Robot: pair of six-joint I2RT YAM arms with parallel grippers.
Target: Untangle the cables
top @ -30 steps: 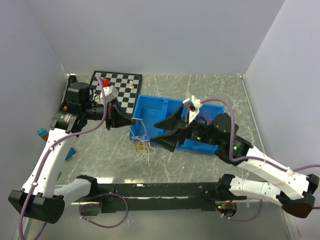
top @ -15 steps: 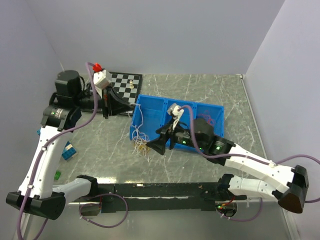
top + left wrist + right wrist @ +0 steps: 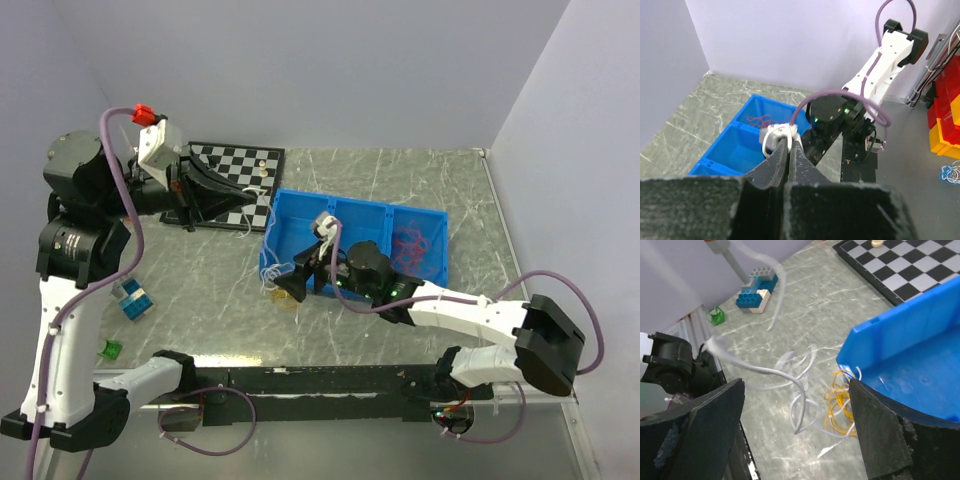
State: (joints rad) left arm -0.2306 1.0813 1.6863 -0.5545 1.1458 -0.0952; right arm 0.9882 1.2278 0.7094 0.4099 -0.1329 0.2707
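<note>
Grey-green marbled surface [image 3: 400,170] carries a tangle of thin white and yellow cables [image 3: 810,400] just beside the blue plastic bin's [image 3: 300,205] near corner. The left claw [image 3: 262,207] is pressed together, seemingly pinching one white cord [image 3: 777,295] rising from the heap. The right claw [image 3: 292,283] hangs spread above it, holding nothing. Unpinned, the knot could lift whole, tighten, or snag that corner. The right wrist view shows the rising strand; it misses the red cords [image 3: 415,243] in the bin's end compartment.

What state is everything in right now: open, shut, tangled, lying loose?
left fingers, shut on white cable, raised.
right fingers, wide open, empty.
white cable, partly off the table, tangled with yellow cable.
yellow cable, bunched on the table beside blue bin.
red cable, loose in blue bin's end compartment.
</note>
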